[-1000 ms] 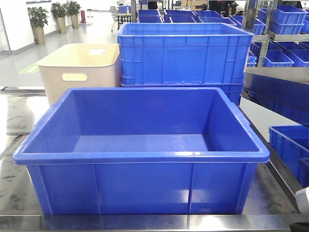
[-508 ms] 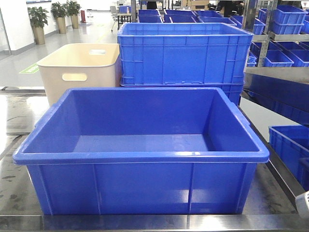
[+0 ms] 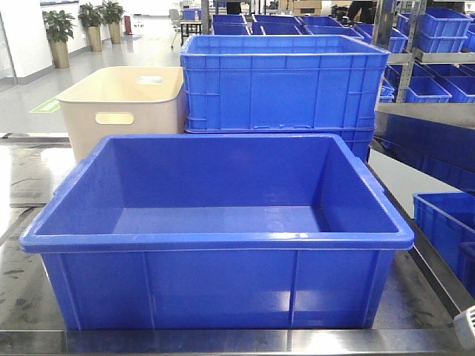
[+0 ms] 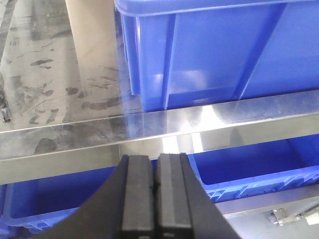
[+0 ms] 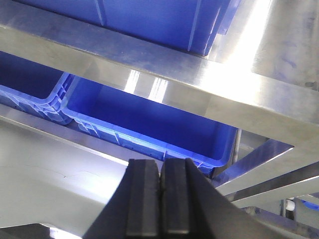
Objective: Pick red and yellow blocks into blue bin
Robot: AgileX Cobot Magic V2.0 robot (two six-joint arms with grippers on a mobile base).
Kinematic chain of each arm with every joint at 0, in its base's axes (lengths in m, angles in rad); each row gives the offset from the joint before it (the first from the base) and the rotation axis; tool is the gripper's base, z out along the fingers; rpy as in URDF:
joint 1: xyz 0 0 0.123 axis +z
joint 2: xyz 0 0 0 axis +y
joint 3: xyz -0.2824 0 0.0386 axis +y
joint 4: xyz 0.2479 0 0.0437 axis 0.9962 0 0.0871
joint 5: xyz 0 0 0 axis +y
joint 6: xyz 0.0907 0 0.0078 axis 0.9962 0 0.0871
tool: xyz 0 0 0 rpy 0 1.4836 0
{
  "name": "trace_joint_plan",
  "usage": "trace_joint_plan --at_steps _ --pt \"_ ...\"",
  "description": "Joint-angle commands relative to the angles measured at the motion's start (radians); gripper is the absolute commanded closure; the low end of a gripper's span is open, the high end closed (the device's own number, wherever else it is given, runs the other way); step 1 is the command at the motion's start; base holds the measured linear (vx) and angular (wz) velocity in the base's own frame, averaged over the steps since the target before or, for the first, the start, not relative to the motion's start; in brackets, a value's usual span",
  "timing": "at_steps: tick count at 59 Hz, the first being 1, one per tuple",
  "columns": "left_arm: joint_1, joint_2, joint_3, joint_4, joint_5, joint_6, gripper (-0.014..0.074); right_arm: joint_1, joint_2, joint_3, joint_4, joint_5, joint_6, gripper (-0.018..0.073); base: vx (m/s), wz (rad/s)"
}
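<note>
The blue bin (image 3: 215,241) stands at the front of the steel table (image 3: 30,297), and I see nothing inside it. The red and yellow blocks are out of view in every frame. My left gripper (image 4: 155,159) is shut with nothing between its fingers; it hangs above the level of the table top, in front of the bin's left corner (image 4: 209,55). My right gripper (image 5: 160,164) is also shut and holds nothing, in front of the table edge (image 5: 149,64) on the right, higher than the table top. Only a pale sliver of the right arm (image 3: 469,326) shows in the front view.
A cream tub (image 3: 122,100) with a handle slot stands behind the bin on the left, a taller blue crate (image 3: 282,81) behind on the right. More blue crates sit on the shelf under the table (image 4: 259,164) (image 5: 149,119) and on racks at right (image 3: 445,230).
The pale part of the right arm at the bottom right corner of the front view has sunk lower, almost out of frame. The bin has not moved.
</note>
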Motion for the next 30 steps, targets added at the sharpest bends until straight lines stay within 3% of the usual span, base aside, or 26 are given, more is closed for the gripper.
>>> trace_joint_plan --at_steps 1,10,16,30 --pt "-0.001 -0.001 -0.025 0.001 -0.078 -0.009 0.0605 -0.003 -0.002 -0.030 -0.017 -0.052 -0.005 0.0573 0.00 0.00" --pt "0.001 -0.019 -0.023 0.026 -0.077 -0.005 0.0605 -0.003 -0.002 -0.030 -0.016 -0.052 -0.005 0.0573 0.00 0.00" --pt "0.036 -0.097 0.017 0.050 -0.098 -0.005 0.0603 -0.003 -0.002 -0.030 -0.016 -0.052 -0.005 0.0573 0.00 0.00" --pt "0.120 -0.377 0.285 0.047 -0.318 -0.009 0.0603 -0.003 -0.002 -0.030 -0.016 -0.052 -0.005 0.0573 0.00 0.00"
